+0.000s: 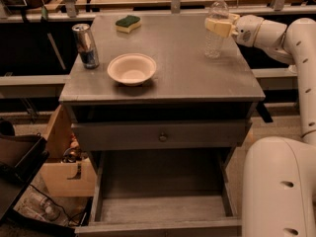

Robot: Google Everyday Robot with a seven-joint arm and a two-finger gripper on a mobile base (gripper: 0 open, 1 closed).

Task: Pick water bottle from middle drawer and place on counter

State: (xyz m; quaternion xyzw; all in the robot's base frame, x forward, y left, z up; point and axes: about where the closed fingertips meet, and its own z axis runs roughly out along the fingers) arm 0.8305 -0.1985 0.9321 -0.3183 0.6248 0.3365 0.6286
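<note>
The water bottle (213, 44), clear and ribbed with a white cap, stands upright at the back right of the grey counter (182, 63). My gripper (218, 26) reaches in from the right and is opening around the bottle's upper body. The bottle's base looks to be touching or just above the counter. The middle drawer (163, 209) is pulled out below, with its bare grey floor showing and nothing in it.
A silver-blue can (85, 45) and a white bowl (132, 68) stand on the counter's left half, with a green-yellow sponge (128, 23) at the back. A closed drawer front with a knob (161, 137) sits above the open drawer. A cardboard box (64, 174) is at the lower left, and my white base (279, 186) at the lower right.
</note>
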